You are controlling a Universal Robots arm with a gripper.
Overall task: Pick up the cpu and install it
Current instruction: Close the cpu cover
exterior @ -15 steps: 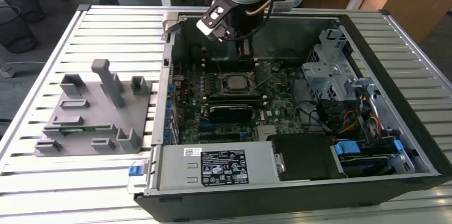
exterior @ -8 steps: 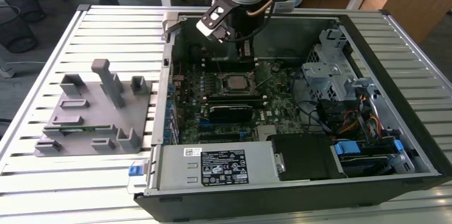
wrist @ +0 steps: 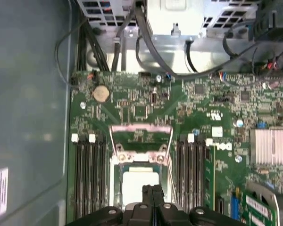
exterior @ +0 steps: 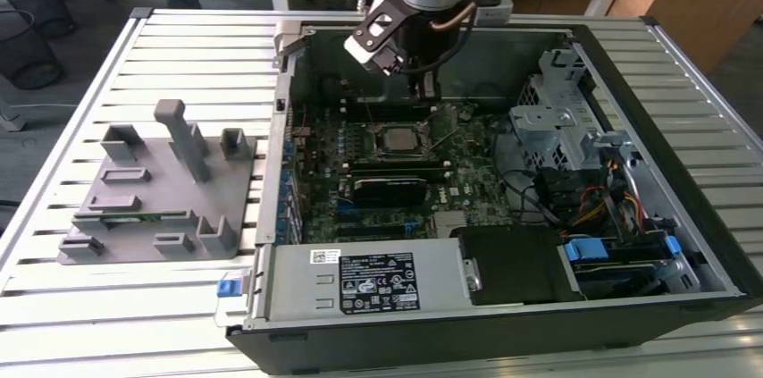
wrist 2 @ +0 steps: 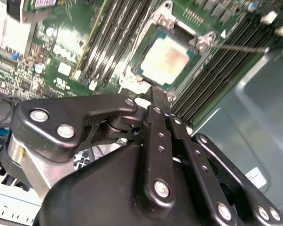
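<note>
The cpu point(exterior: 399, 138) lies flat in the black socket frame at the middle of the motherboard point(exterior: 465, 141) inside the open computer case. Its silvery top shows in both wrist views point(wrist 2: 167, 61) point(wrist: 140, 184). The socket's metal retention plate point(wrist: 141, 136) stands flipped open beside it, and a thin lever point(wrist: 170, 165) runs along one side. My gripper point(exterior: 423, 92) hangs just above the board, toward the case's rear wall from the cpu. Its black fingers point(wrist 2: 156, 106) are pressed together with nothing between them, and the tip point(wrist: 153, 189) hovers over the chip's edge.
Memory slots point(wrist: 89, 174) flank the socket on both sides. A drive cage point(exterior: 560, 101) and cables point(exterior: 596, 199) fill the exterior view's right part of the case; the power supply point(exterior: 357, 280) sits at the front. A grey parts fixture point(exterior: 155, 190) rests on the slatted table at the left.
</note>
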